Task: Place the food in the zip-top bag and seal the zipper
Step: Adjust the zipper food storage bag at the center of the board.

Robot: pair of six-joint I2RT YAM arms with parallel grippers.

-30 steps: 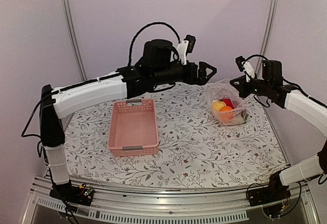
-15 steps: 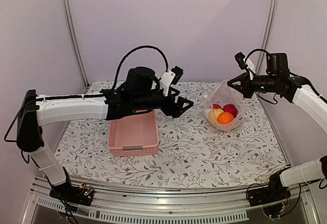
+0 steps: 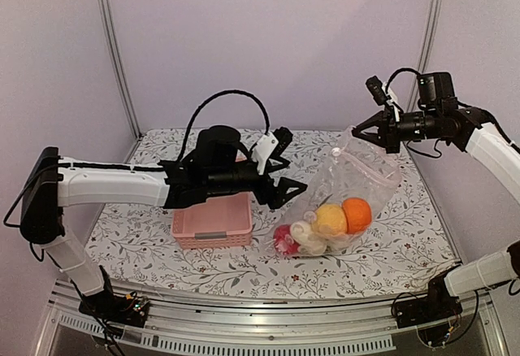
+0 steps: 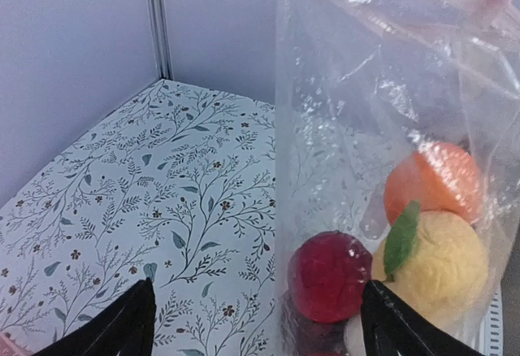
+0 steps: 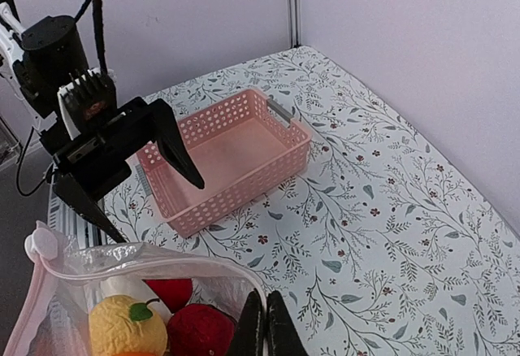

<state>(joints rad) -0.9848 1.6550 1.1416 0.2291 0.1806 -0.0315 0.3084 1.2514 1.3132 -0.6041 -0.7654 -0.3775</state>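
Note:
The clear zip-top bag (image 3: pixel 349 185) hangs slanted from my right gripper (image 3: pixel 357 131), which is shut on the bag's mouth edge high above the table. The food lies in the bag's low end: two red pieces (image 3: pixel 284 239), a white piece (image 3: pixel 305 234), a yellow one (image 3: pixel 331 219) and an orange one (image 3: pixel 357 214). The pinkish zipper (image 5: pixel 162 263) runs along the open mouth in the right wrist view, beside my shut fingers (image 5: pixel 264 323). My left gripper (image 3: pixel 291 195) is open and empty, just left of the bag's low end. In the left wrist view (image 4: pixel 256 332) a red piece (image 4: pixel 329 275) sits between its spread jaws.
An empty pink slatted basket (image 3: pixel 213 216) stands left of centre under my left forearm; it also shows in the right wrist view (image 5: pixel 227 157). Walls with metal posts close the back and sides. A metal rail runs along the table's near edge (image 3: pixel 268 323).
My right gripper has lifted the bag's mouth and swung left, so the food end has slid toward the front middle. My left gripper stayed near the middle and now sits beside the bag.

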